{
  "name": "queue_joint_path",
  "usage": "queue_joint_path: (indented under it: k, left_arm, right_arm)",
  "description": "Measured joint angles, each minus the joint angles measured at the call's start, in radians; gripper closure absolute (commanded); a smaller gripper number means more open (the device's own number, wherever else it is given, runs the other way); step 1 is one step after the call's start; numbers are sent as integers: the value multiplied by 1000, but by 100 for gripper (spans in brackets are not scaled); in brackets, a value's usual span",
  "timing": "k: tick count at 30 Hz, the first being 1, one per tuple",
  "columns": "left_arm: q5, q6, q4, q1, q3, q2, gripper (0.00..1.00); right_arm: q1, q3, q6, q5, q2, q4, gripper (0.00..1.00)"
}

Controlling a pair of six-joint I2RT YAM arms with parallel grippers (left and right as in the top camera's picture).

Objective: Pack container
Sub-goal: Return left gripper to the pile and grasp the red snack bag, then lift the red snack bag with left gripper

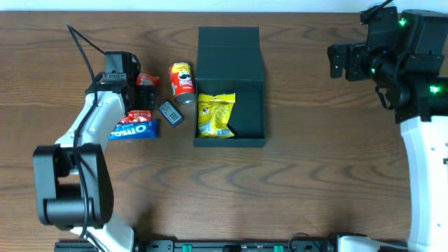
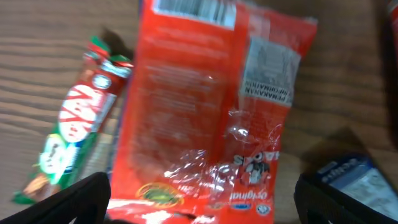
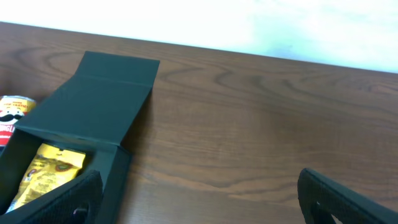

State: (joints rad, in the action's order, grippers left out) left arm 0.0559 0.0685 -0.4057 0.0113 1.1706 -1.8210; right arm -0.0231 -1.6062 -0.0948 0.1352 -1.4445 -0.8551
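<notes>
The dark container (image 1: pixel 255 105) sits open at the table's centre, its flap lid (image 1: pixel 229 52) lying back; it also shows in the right wrist view (image 3: pixel 93 106). A yellow snack packet (image 1: pixel 216 115) lies inside it. My left gripper (image 1: pixel 145 94) is open, low over a red snack packet (image 2: pixel 205 106), one finger on each side of it. A KitKat bar (image 2: pixel 78 118) lies to its left. My right gripper (image 1: pixel 343 61) is open and empty, raised at the far right, away from the container.
A Pringles can (image 1: pixel 182 82) lies left of the container. A blue Oreo pack (image 1: pixel 133 129) and a small dark packet (image 1: pixel 170 113) lie near the left gripper. Bare wood spreads right of the container (image 3: pixel 261 137).
</notes>
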Motion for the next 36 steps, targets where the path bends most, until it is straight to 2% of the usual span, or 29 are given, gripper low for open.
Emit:
queue_joint_path:
  k: [12,19,21,25,28,36]
  left_arm:
    - [-4,11,121,0,-11,-52,5]
    - [0,16,137,-1,-11,-97,5]
    - [0,16,138,-1,-11,-97,1]
    - [0,17,137,-1,-11,-100,17]
    - [0,16,132,-1,-9,-102,34]
    - [-4,8,71,-1,63,-106,55]
  right_arm:
    - [0,0,0,0,0,-10,1]
    - [0,0,0,0,0,-11,1]
    - [0,0,0,0,0,-11,1]
    - [0,0,0,0,0,-11,1]
    - [0,0,4,0,0,-11,1]
    - [0,0,14,0,0,-11,1]
